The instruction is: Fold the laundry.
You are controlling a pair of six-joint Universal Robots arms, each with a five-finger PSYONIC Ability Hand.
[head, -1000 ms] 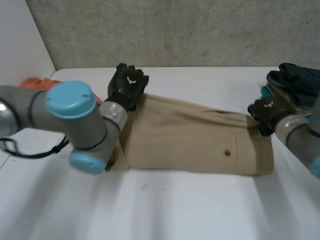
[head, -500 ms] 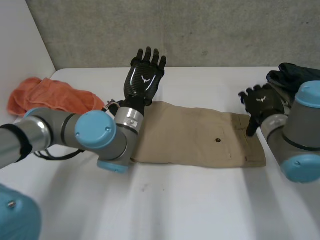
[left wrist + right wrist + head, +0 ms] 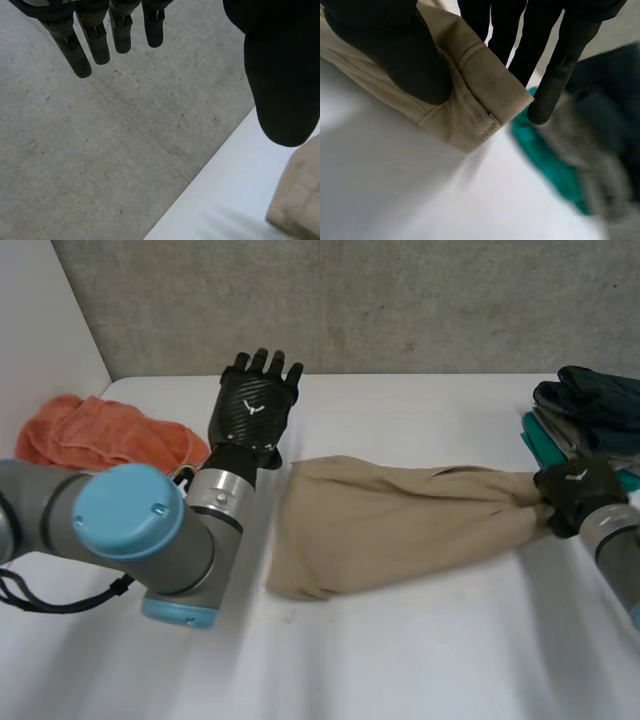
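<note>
Far left, an orange towel (image 3: 100,435) lies crumpled on the white tabletop (image 3: 400,660), with nothing touching it. Beside it my left robot hand (image 3: 255,405) is raised off the surface, palm down, fingers (image 3: 95,45) straight and spread. It holds nothing. The nearest corner of the tan garment (image 3: 400,525) lies just beside its thumb.

The garment, which looks like a pair of shorts, stretches across the middle of the tabletop. It is rumpled and gathers into a bunch toward its right end rather than lying flat. There my right robot hand (image 3: 575,495) pinches the hem, thumb (image 3: 405,60) pressed on one face of the cloth and fingers on the other. Just beyond, at the far right, sits a pile of dark and teal clothes (image 3: 590,405) — possibly pieces already dealt with, though I cannot tell how neatly they lie.

By my reading, the work on this piece is at an early stage, since no clean fold shows anywhere on it. It needs spreading flat, folding over and setting aside — and the orange towel appears to be waiting its turn.
</note>
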